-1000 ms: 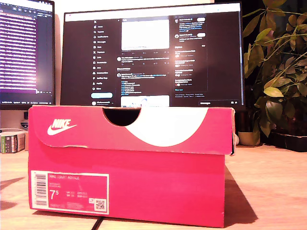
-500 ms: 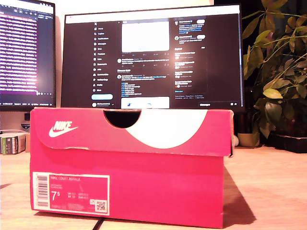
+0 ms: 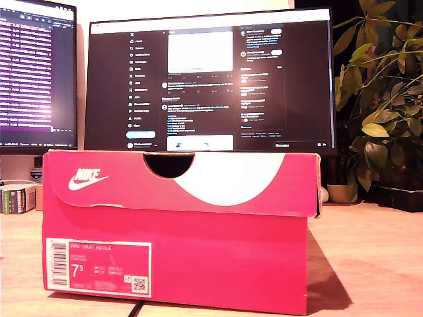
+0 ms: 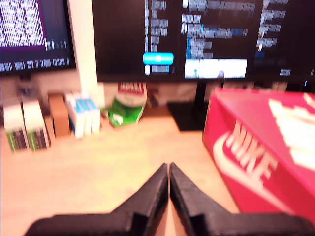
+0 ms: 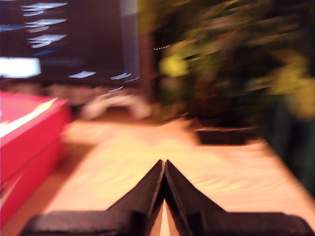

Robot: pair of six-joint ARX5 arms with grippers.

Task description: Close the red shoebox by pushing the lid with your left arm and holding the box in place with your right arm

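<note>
Since the earlier frames the red shoebox [image 3: 177,231] had hardly moved in the exterior view, and the shadow on the desk [image 3: 370,264] at that view's left edge had gone. My first hand [image 4: 169,169] had its fingers pressed together, empty, above bare desk with the box just beside it. My second hand [image 5: 164,166] was likewise closed on nothing, the box near it, though that view was blurred. The lid [image 3: 182,178] appeared seated over the box, so the closing looked essentially done; any next move would call only for clearing away. Behind stood two lit monitors [image 3: 210,79] and a leafy plant [image 3: 383,99].
</note>
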